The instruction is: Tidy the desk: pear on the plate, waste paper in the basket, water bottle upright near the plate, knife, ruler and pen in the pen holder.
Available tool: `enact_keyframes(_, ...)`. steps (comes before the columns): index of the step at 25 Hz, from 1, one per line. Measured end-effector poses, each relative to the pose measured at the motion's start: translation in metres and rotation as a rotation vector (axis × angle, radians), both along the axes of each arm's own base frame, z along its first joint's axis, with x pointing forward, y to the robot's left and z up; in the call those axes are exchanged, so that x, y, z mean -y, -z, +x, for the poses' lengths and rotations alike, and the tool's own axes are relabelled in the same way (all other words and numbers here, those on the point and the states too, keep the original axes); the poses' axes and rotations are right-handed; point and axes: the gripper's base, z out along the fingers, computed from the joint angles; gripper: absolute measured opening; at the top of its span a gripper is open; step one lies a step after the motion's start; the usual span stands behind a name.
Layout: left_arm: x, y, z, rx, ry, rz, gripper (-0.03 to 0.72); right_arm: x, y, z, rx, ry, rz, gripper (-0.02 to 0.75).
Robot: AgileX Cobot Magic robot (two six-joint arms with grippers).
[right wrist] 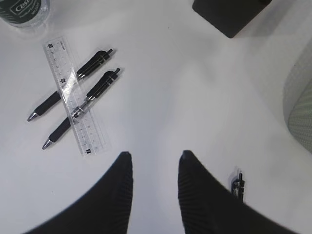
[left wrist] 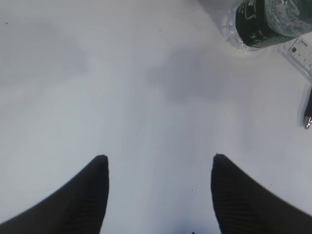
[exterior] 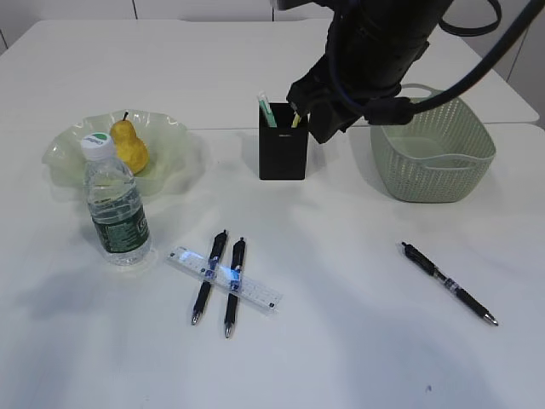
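The yellow pear (exterior: 129, 145) lies on the wavy green plate (exterior: 170, 136). In front of the plate the water bottle (exterior: 117, 209) stands upright. Two black pens (exterior: 209, 276) (exterior: 234, 285) cross the clear ruler (right wrist: 75, 95). A third pen (exterior: 449, 283) lies at the right. A green-white stick (exterior: 267, 109) and a yellow tip poke out of the black pen holder (exterior: 283, 152); I cannot tell if either is the knife. No waste paper shows. My left gripper (left wrist: 158, 158) hangs open over bare desk. My right gripper (right wrist: 154, 155) is open and empty, right of the ruler.
The green perforated basket (exterior: 433, 162) stands at the back right. My dark right arm (exterior: 366, 60) looms above the pen holder and the basket. In the left wrist view the bottle (left wrist: 268, 22) is at the top right.
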Motion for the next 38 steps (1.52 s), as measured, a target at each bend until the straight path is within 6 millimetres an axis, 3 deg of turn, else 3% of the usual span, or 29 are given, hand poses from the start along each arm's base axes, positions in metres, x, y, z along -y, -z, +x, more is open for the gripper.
enact_keyframes(38,-0.0001,0.0,0.0,0.0,0.0,0.002,0.466,-0.0024,0.0005,-0.0027,-0.028,-0.021,0.02,0.241)
